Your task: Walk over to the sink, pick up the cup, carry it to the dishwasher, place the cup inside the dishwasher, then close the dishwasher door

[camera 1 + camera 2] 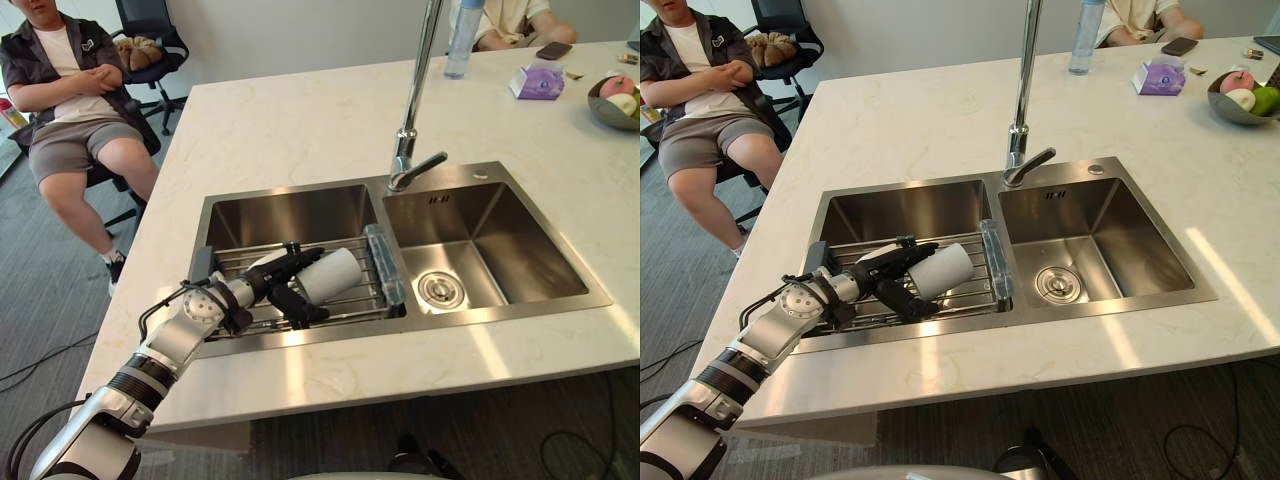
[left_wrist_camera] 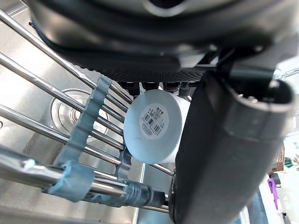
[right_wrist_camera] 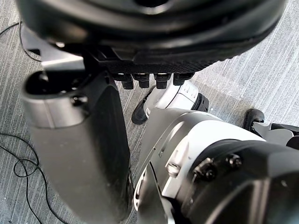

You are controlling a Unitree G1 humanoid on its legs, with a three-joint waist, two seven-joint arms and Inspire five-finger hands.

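Note:
A white cup (image 1: 332, 274) lies on its side on a wire rack (image 1: 352, 300) across the left basin of the steel sink (image 1: 300, 340). My left hand (image 1: 268, 281) reaches in from the lower left. Its fingers (image 1: 296, 256) stretch along the cup's far side and the thumb (image 1: 296, 306) stands on its near side, so the cup sits between them, ungripped. In the left wrist view the cup's labelled base (image 2: 152, 126) shows past the open fingers and thumb (image 2: 219, 154). My right hand (image 3: 79, 154) hangs relaxed over grey carpet.
A tall faucet (image 1: 405, 150) rises between the basins; the right basin (image 1: 480, 250) has a drain. On the far counter are a bottle (image 1: 462, 40), a tissue pack (image 1: 537, 82) and a fruit bowl (image 1: 612, 100). One person (image 1: 70, 90) sits at the left, another (image 1: 510, 20) beyond the counter.

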